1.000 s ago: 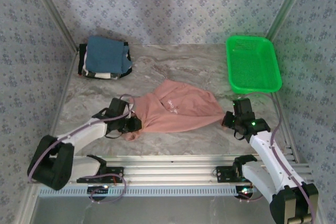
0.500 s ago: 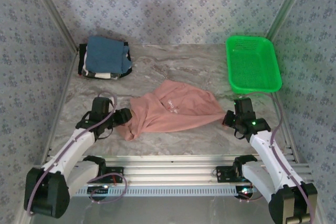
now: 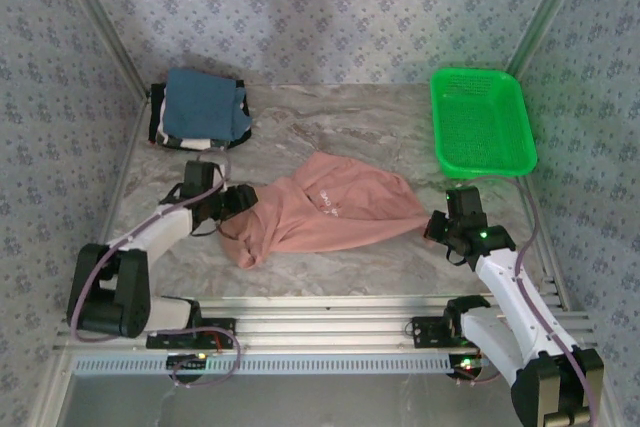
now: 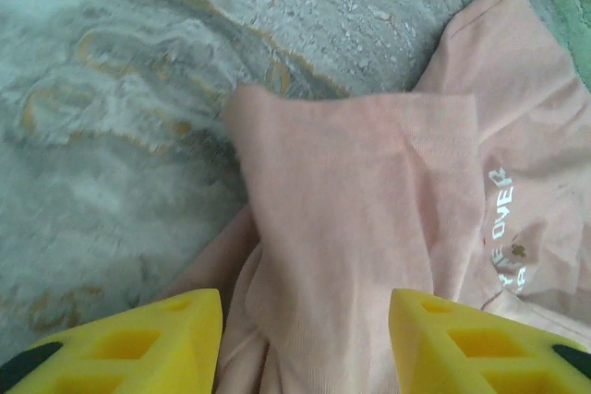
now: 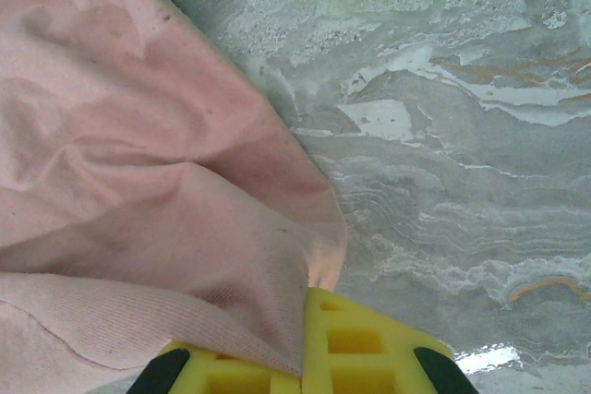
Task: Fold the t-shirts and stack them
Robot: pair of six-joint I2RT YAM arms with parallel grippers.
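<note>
Yellow jaws on your left gripper stand apart with nothing pinched, and the crumpled left edge of the salmon-pink t-shirt lies between them. Your right gripper is clamped on the shirt's right edge. The shirt lies bunched mid-table, nearer the near edge. The folded t-shirts, blue on top, sit stacked in the far left corner, and the green basket is in the far right corner, both well apart from it.
</note>
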